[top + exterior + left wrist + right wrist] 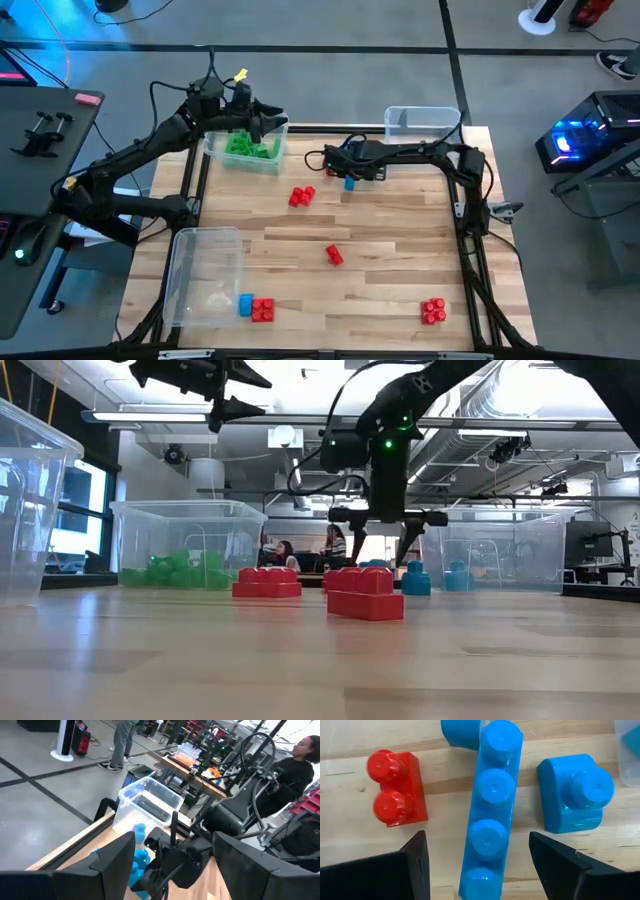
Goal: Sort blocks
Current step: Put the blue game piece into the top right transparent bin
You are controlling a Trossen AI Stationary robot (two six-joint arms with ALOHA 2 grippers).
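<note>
My right gripper is open and points down over a long blue four-stud brick. Its fingers stand on either side of the brick without touching it. A red two-stud brick and a blue single-stud block lie beside the brick on the table. In the high view this gripper is at the far middle of the table, over the blue blocks. My left gripper is open and empty, raised above the bin of green blocks.
A clear bin stands at the far right and another clear bin at the near left. Red blocks lie near the middle and at the near right. A blue and red pair lies by the near-left bin.
</note>
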